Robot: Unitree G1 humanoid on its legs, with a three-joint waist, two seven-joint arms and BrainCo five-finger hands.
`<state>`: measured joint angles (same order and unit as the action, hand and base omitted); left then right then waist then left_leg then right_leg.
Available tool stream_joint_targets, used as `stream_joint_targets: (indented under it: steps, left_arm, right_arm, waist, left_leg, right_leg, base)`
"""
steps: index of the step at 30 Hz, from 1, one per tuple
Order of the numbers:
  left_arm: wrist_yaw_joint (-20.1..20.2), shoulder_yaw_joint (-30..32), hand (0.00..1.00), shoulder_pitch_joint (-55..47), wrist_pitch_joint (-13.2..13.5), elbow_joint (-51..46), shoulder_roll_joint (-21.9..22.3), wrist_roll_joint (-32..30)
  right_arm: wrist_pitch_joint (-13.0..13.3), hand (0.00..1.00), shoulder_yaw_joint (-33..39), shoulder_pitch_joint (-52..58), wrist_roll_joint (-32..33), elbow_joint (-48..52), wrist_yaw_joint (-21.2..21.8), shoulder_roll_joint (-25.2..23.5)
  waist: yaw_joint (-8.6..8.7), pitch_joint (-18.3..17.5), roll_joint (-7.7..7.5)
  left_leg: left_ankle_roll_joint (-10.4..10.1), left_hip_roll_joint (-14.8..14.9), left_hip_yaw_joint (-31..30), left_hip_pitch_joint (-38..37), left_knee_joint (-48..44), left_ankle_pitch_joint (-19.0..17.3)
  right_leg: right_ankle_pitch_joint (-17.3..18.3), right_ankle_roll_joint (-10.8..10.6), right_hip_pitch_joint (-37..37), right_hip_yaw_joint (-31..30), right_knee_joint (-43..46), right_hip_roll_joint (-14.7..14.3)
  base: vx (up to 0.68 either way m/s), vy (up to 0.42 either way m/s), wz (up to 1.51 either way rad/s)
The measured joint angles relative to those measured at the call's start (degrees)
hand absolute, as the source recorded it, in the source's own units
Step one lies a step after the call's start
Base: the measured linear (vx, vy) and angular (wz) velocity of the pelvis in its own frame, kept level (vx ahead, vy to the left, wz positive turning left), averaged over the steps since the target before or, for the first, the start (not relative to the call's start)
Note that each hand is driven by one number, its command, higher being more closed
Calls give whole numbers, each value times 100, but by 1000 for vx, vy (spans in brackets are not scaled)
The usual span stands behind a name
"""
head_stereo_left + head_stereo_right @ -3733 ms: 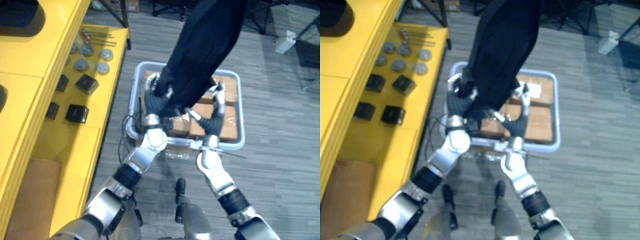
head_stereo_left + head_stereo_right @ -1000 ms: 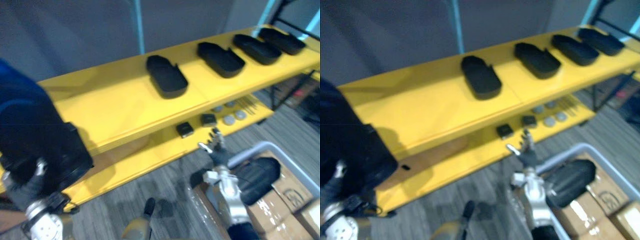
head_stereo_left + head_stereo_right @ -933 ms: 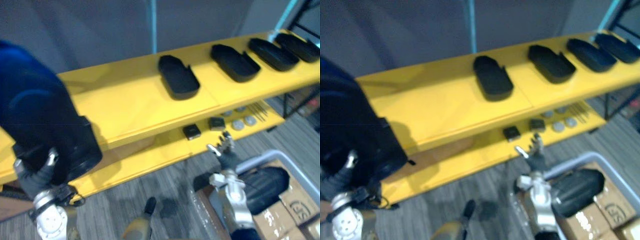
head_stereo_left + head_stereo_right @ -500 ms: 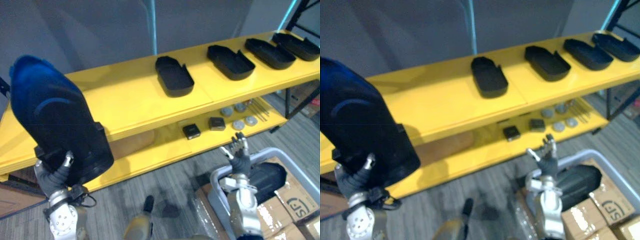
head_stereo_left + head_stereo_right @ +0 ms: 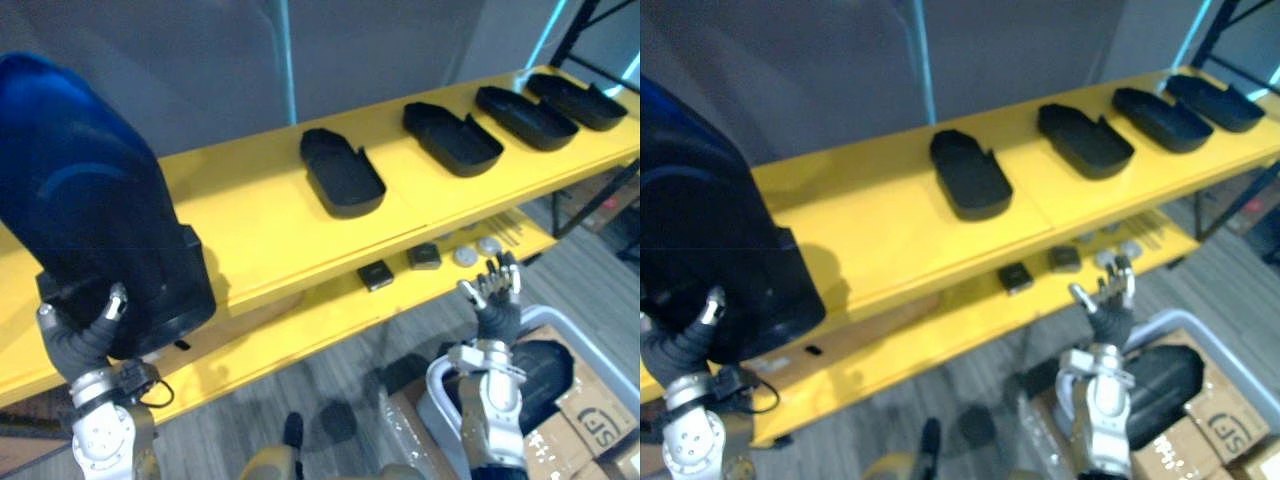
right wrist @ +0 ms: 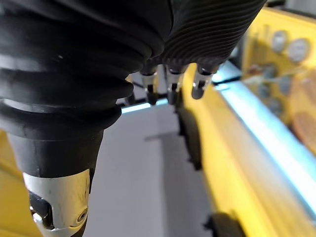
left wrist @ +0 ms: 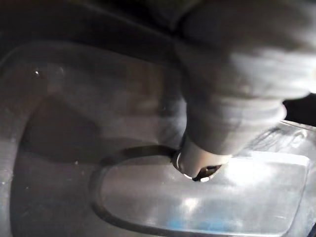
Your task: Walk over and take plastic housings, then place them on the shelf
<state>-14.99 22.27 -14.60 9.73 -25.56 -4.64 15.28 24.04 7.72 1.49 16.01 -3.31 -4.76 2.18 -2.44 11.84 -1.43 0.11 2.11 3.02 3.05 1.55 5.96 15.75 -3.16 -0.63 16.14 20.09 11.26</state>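
Grip on the held housing [image 5: 100,220]: left hand [image 5: 82,338] clenched round its lower edge from below, the big dark shell upright at the far left, its bottom corner overlapping the front lip of the shelf [image 5: 262,222] as seen from the head. Glossy dark wall of that shell close against the hand in the left wrist view. Top tier of the yellow shelf long and flat, running away to the right; four placed housings [image 5: 342,172] in a row along it, open side up, set apart from one another, the last two nearer together at the far end. Broad bare stretch of yellow between the held housing and the nearest placed one, from back edge to front lip. Lower tier under the top one, with small black blocks [image 5: 376,274] and grey discs [image 5: 466,255] near its front edge. Right hand [image 5: 497,300] released, fingers straight and spread, pointing up, holding nothing, just in front of the lower tier's edge and above the near rim of the grey bin [image 5: 436,380]. Inside the bin, another dark housing [image 5: 535,362] beside cardboard boxes [image 5: 592,402]. Grey plank floor [image 5: 330,375] open between the shelf's foot and the bin.
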Motion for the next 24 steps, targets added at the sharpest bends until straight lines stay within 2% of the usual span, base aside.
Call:
stream_joint_targets:
  steps: [1, 2, 3, 5, 8, 11, 15, 18, 22, 24]
  left_arm:
    - [-5, 17, 100, 18, -2, -2, -2, 4]
    - [-43, 61, 100, 69, -6, -5, -17, 12]
    - [-74, 73, 100, 91, -26, 13, 66, 14]
    - [-113, 30, 100, 54, -66, 11, 325, 15]
    - [-115, -49, 100, 56, -115, -6, 415, -2]
    - [-125, -119, 100, 68, -124, -35, 530, -18]
    - [-157, -286, 100, 123, -237, -34, 530, -61]
    - [-177, -303, 100, 114, -281, -32, 529, -67]
    - [-289, -278, 100, -86, -547, 11, 527, -56]
    - [-366, -279, 100, -412, -694, 31, 535, -29]
  right_arm:
    - [2, 0, -8, -21, 11, 8, 22, -2]
    - [5, 0, -51, -78, 13, 19, 143, -1]
    - [3, 0, -107, -133, 16, 16, 236, 41]
    - [-10, 0, -287, -175, 13, 21, 407, 201]
    - [-24, 0, -344, -174, 14, 28, 617, 260]
    - [-33, 0, -468, -162, 134, 62, 767, 354]
    - [-34, 0, -628, -146, 133, 267, 860, 365]
    - [-35, 0, -798, -168, 132, 269, 901, 351]
    - [-35, 0, -1040, -204, 227, 263, 998, 350]
    - [-34, 0, -1237, -338, 426, 169, 1012, 347]
  waist:
    - [-16, -50, -101]
    - [-63, -62, -206]
    - [-76, -89, -262]
    - [-78, -107, -41]
    - [-69, -152, 90]
    - [-38, -163, 105]
    - [-6, -166, 104]
    - [-55, -174, 91]
    - [-80, -217, 94]
    - [-194, -286, 110]
  left_leg:
    - [-46, -9, 76, -3, -5, -32]
    - [-114, -70, 205, -3, -10, -77]
    - [-179, -61, 241, -15, -17, -123]
    - [-283, 134, 272, 1, 15, -128]
    - [-397, 300, 273, -10, 119, -67]
    - [-439, 346, 266, -133, 245, -40]
    - [-431, 251, 208, -198, 294, -53]
    - [-427, 218, 198, -200, 295, -55]
    - [-414, 132, 59, -308, 301, -60]
    - [-416, 127, -16, -293, 299, -54]
  right_leg:
    - [-367, 40, 28, 132, -312, 61]
    - [-961, 16, 81, 297, -683, 150]
    - [-990, -387, 17, 354, -892, 152]
    - [-1181, -267, -165, 381, -1491, -141]
    - [-1406, -246, -308, 407, -1832, -384]
    - [-1423, -243, -400, 425, -1891, -447]
    - [-1423, -249, -562, 577, -1995, -397]
    - [-1422, -255, -574, 596, -1995, -344]
    - [-1397, -281, -754, 734, -1995, -291]
    - [-1388, -280, -771, 768, -1994, -306]
  base:
    - [73, -86, -32]
    - [54, -135, -32]
    - [38, -161, -31]
    - [28, -155, -21]
    - [78, -147, -7]
    - [100, -74, -2]
    - [53, 5, 12]
    - [-1, 37, 7]
    - [-9, 20, 12]
    - [-25, -6, 13]
